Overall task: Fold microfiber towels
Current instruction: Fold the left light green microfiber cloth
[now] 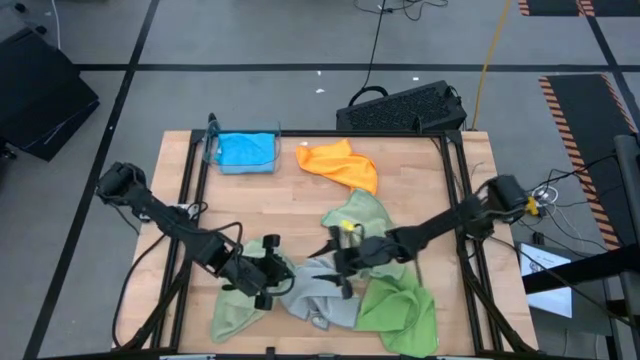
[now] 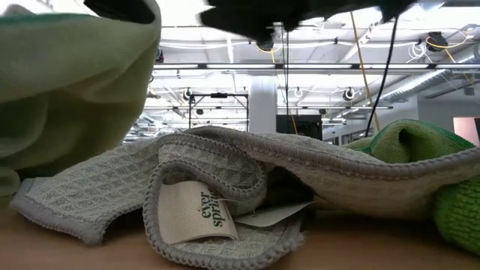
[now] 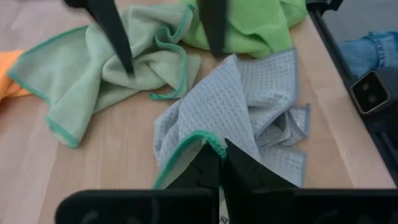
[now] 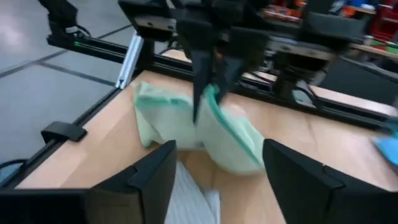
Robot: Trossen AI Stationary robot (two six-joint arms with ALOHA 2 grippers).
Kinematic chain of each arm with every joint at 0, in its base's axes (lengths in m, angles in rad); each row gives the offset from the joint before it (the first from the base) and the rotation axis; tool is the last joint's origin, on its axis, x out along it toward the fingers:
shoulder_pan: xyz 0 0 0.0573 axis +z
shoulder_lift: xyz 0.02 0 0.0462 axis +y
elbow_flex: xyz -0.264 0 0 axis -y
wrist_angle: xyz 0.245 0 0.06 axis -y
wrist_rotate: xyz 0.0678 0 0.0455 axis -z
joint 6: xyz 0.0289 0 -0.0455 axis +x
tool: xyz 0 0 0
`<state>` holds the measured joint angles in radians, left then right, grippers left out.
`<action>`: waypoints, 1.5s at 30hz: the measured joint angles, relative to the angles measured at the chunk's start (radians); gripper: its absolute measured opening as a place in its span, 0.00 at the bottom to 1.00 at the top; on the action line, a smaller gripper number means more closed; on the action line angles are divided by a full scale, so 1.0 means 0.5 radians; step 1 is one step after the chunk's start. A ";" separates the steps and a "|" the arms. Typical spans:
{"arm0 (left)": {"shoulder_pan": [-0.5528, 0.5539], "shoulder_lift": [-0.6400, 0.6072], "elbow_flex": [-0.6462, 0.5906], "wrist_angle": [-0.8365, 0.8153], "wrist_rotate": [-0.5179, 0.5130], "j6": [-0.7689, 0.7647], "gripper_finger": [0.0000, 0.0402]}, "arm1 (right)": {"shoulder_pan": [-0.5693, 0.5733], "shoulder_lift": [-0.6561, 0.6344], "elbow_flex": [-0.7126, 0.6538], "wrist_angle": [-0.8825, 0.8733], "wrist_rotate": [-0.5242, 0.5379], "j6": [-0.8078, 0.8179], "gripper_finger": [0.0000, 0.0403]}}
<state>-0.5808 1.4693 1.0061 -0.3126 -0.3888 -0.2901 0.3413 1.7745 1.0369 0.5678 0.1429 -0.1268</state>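
Sage towel [image 3: 186,155] between L fingers [image 3: 205,171]

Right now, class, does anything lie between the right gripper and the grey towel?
Nothing visible does. The open right gripper hangs well above the grey towel, with bare cloth below its fingers. The left gripper, shut on a pale green towel, holds it raised close beside, not between.

Bare wood between blue towel [image 1: 246,150] and crowded front towel heap [image 1: 330,295].

Overhead camera spans the whole table [image 1: 300,200]; low and left wrist cameras crowd close on the same grey towel [image 2: 225,180].
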 joint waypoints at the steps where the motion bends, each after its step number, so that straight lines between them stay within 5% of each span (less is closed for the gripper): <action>1: -0.001 0.000 0.000 0.005 -0.002 0.000 0.03 | -0.018 0.058 0.058 0.002 -0.050 -0.025 0.61; 7: -0.021 0.001 0.000 0.035 -0.031 -0.007 0.02 | -0.085 0.291 0.321 -0.110 -0.262 -0.155 0.63; 15: -0.081 0.002 0.000 0.078 -0.118 0.005 0.04 | -0.164 0.401 0.374 -0.130 -0.561 -0.207 0.52; 22: -0.077 0.002 0.000 0.217 -0.120 0.144 0.01 | -0.171 0.404 0.374 -0.082 -0.658 -0.252 0.31; 27: -0.078 0.002 0.000 0.288 -0.132 0.149 0.13 | -0.172 0.401 0.374 -0.108 -0.641 -0.264 0.07; 37: -0.160 0.001 -0.001 -0.025 -0.141 -0.273 0.45 | -0.071 0.084 0.366 -0.925 -0.034 -0.202 0.01; 45: -0.344 0.090 -0.003 -0.367 -0.419 -0.568 0.49 | 0.044 -0.229 0.228 -1.100 0.197 -0.130 0.02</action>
<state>-0.7529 1.5145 1.0045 -0.4964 -0.5982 -0.5740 0.3633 1.6601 1.1511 0.0180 0.2413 -0.1917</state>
